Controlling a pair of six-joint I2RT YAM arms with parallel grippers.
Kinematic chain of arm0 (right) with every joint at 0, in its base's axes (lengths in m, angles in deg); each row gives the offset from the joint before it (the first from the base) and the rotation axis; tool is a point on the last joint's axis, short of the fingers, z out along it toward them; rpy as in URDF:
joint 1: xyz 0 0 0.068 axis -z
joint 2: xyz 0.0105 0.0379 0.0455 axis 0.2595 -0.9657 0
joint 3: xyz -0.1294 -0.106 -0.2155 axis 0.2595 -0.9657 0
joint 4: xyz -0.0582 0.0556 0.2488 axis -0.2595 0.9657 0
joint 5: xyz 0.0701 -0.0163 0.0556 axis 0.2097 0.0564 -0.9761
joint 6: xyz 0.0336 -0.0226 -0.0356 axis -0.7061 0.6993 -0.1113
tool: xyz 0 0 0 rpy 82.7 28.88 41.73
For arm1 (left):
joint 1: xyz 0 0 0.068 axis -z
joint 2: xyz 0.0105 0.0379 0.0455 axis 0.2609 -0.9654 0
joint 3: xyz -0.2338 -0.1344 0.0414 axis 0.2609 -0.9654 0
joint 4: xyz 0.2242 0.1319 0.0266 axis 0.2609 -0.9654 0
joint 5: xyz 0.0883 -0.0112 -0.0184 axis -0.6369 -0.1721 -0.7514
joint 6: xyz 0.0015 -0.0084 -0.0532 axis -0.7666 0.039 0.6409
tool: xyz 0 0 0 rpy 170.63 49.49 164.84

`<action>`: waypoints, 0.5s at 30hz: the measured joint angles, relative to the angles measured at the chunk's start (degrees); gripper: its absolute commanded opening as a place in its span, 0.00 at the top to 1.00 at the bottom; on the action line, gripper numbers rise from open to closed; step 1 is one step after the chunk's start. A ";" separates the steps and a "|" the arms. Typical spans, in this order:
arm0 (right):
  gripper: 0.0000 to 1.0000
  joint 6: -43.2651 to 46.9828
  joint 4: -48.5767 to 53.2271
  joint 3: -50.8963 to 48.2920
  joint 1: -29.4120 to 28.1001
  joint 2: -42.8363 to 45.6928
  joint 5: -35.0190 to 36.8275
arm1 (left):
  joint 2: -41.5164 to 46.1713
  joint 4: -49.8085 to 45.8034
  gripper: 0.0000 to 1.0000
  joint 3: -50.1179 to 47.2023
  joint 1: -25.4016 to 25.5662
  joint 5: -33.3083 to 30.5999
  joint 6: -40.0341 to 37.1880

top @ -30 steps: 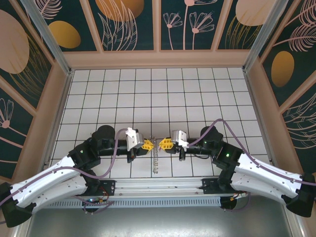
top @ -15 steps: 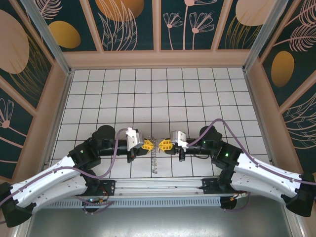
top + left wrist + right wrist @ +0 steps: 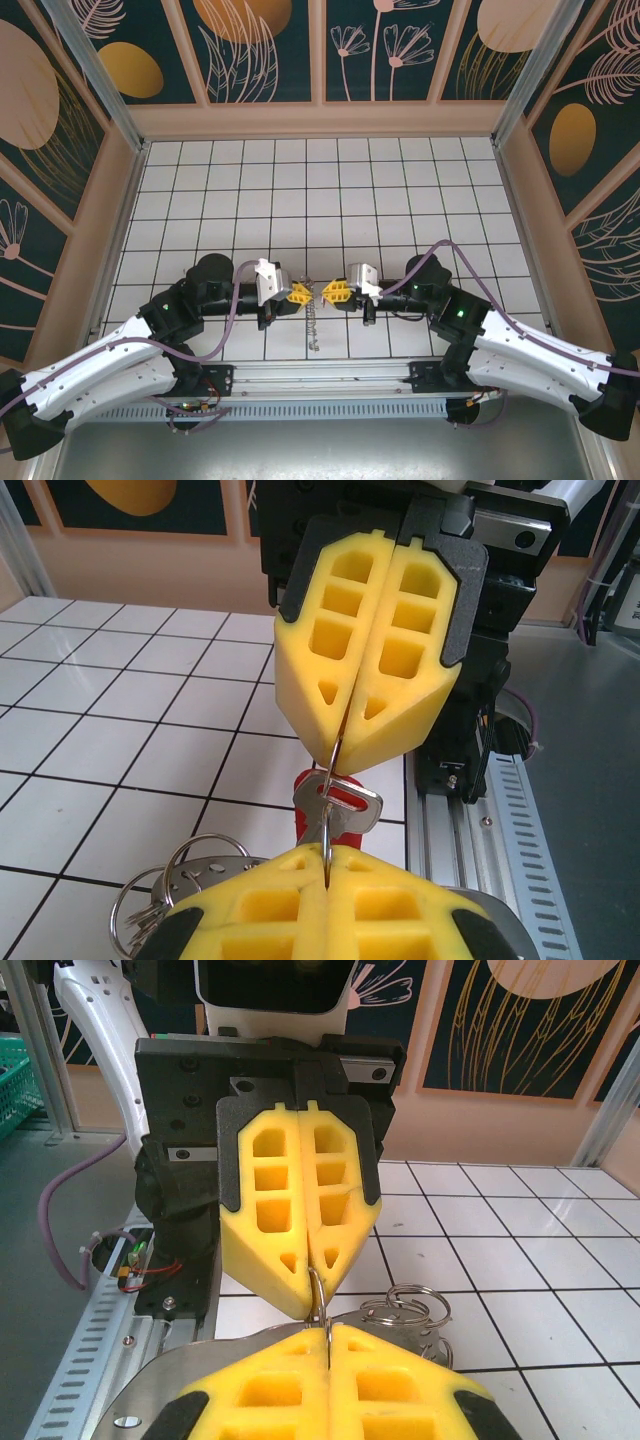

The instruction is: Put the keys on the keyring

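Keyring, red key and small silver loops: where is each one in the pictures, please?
keyring (image 3: 334,763), left wrist view, on the bare thin wire.
red key (image 3: 303,778), left wrist view, on its red part beside the wire.
silver loops (image 3: 408,1305), right wrist view, on the upper rings.

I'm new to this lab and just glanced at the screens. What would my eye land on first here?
The left yellow end effector and the right yellow end effector meet tip to tip near the white tiled table's near edge, both shut on a thin grey metal wire keyring. In the left wrist view, a small red-and-silver key sits against that wire between them, a cluster of small silver loops beside it.
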State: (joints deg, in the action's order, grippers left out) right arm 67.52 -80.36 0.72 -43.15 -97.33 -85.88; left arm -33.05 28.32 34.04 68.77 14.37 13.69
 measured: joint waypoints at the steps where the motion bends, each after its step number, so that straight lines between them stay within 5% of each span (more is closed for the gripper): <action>1: 1.00 0.00 0.00 0.00 0.00 -0.04 -0.02 | 0.00 0.00 1.00 0.00 0.00 0.00 0.00; 15: 1.00 0.00 -0.11 0.00 0.02 -0.63 -0.68 | 0.00 0.00 1.00 0.00 0.04 0.15 0.00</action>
State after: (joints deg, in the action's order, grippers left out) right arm 67.52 -80.47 0.72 -43.13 -97.96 -86.55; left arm -33.05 28.32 34.04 68.82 14.52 13.69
